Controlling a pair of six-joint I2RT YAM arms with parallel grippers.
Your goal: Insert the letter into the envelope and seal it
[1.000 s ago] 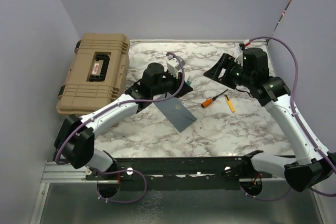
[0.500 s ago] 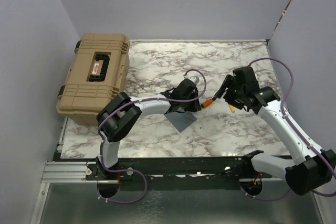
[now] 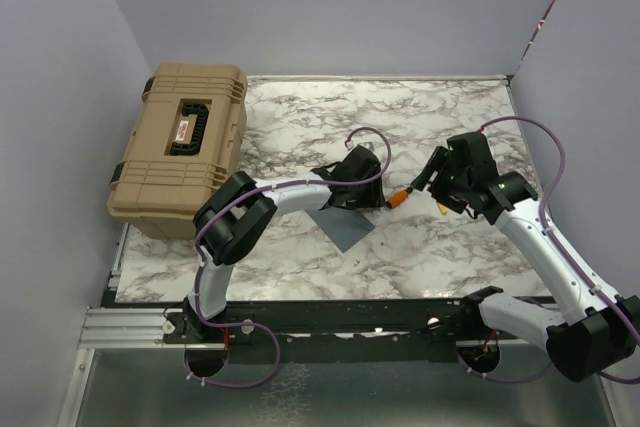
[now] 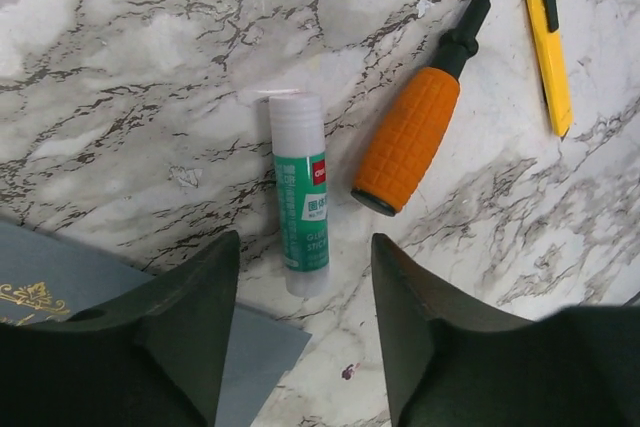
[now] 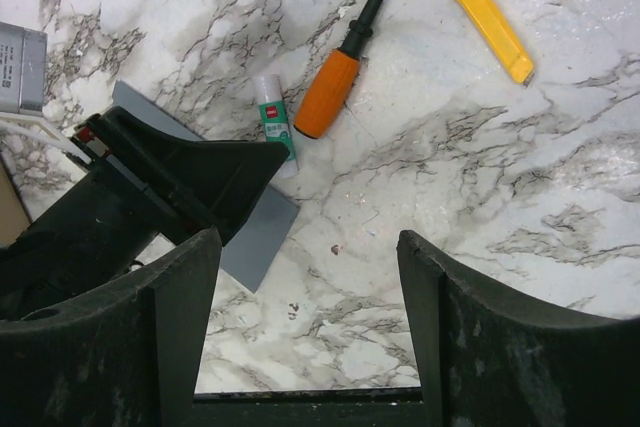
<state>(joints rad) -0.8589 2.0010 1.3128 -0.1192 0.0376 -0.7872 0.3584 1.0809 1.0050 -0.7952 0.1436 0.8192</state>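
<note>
Currently, the envelope (image 3: 345,229) lies flat on the marble table (image 3: 450,257), partly under the left arm. We see no cream letter in any view. We cannot tell whether it is already inside the envelope or hidden by the arm, nor whether the flap is folded down.

The left gripper (image 4: 305,257) hangs low over the near end of a glue stick (image 4: 300,197). Its jaws are apart, one on each side of the stick, and not touching it. The stick lies on the table just beside the envelope's corner. An orange screwdriver (image 4: 408,142) and a yellow utility knife (image 4: 548,42) lie close by.

The right gripper (image 5: 308,247) hovers above the same spot, jaws spread wide and empty.

Judgement: if the letter is inside, insertion is done and we are at the sealing step. The glue stick has been picked up and just put back down; we cannot tell whether glue was applied or the flap pressed.
</note>
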